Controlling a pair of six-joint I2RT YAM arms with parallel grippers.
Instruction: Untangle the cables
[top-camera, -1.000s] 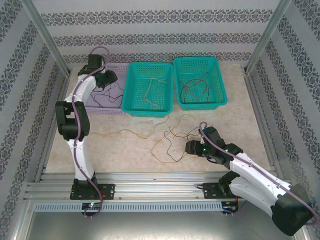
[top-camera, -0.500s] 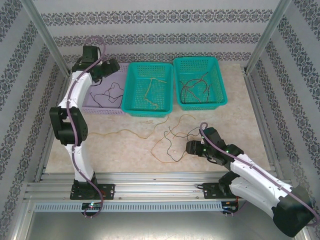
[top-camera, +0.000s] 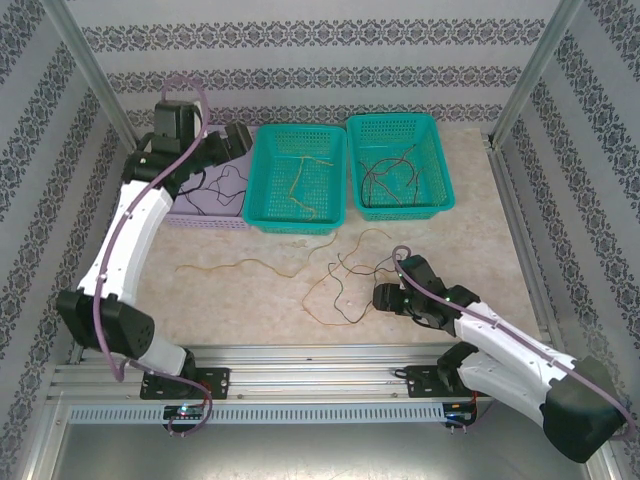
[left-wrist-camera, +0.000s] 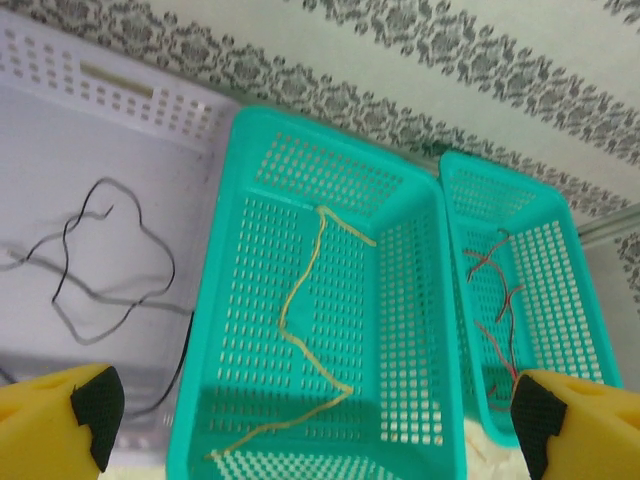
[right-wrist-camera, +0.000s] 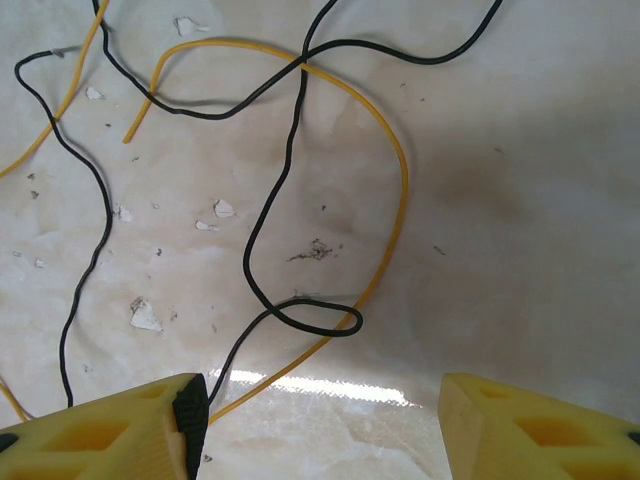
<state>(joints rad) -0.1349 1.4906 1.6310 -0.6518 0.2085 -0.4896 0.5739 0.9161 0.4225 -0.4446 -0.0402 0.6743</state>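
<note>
Your left claw (left-wrist-camera: 310, 415) has just sprung wide and lifted off the lilac basket (left-wrist-camera: 100, 80), leaving the black cable (left-wrist-camera: 170, 268) lying inside — one more sorted. Your right claw (right-wrist-camera: 320, 410), jaws apart and empty, hovers over the black-and-yellow tangle (right-wrist-camera: 303, 65) on the counter (right-wrist-camera: 500, 200) — take that next.

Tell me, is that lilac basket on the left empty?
No, not empty: thin black cables lie loose on the floor of the lilac basket.
</note>
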